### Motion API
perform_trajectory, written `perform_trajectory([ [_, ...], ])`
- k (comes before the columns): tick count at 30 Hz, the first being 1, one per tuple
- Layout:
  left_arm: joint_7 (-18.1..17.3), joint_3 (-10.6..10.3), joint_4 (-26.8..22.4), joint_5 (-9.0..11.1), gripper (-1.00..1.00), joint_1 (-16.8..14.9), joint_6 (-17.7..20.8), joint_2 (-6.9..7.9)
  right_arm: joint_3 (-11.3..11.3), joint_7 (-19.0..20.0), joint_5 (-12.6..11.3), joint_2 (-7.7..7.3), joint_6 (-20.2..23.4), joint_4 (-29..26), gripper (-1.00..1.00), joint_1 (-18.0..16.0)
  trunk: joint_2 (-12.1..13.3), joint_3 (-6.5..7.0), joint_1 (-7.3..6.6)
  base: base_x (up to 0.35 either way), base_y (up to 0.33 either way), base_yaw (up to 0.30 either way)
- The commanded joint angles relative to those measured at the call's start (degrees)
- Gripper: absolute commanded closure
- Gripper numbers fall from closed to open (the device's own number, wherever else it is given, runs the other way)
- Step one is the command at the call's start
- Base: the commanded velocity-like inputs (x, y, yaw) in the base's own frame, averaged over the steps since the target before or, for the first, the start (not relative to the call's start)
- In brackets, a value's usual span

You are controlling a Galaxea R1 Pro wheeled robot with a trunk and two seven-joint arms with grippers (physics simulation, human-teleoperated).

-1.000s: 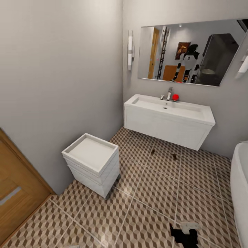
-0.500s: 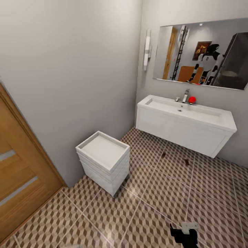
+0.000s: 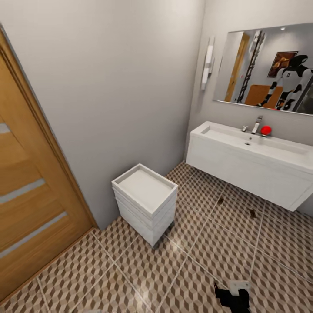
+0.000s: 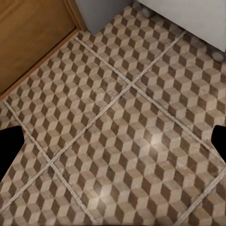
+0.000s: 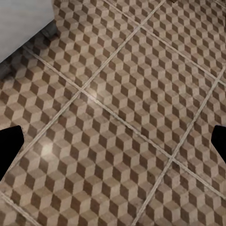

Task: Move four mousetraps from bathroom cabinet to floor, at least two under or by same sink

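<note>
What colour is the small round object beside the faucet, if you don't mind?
Red; the round object shows best in the head view.

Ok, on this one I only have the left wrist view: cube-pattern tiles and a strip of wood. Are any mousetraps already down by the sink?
Observer: Yes. In the head view one mousetrap and a second mousetrap lie on the bathroom floor at the foot of the sink, apart from each other.
Operator: Is the right claw carrying one?
Observer: No. The right claw is open in its wrist view, with bare tiles between the fingers.
Operator: And the white thing at the edge of my picture?
Observer: Likely the small white drawer cabinet, which stands between the wooden door and the sink.
</note>
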Motion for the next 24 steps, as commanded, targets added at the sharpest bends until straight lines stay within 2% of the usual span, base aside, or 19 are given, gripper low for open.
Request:
perform_trajectory([
  [1,0.1,-0.5,0.2,0.3,-1.0,-0.1,-0.3,-0.04,0.5,-0.1,-0.5,-0.01,-0.2,0.0,-1.0,0.0,-0.1,-0.11,0.03,0.0,0.0,0.25],
  [24,0.1,-0.5,0.2,0.3,-1.0,-0.1,-0.3,-0.04,0.5,-0.1,-0.5,0.0,-0.2,0.0,-1.0,0.0,-0.1,-0.11,0.03,0.0,0.0,0.25],
])
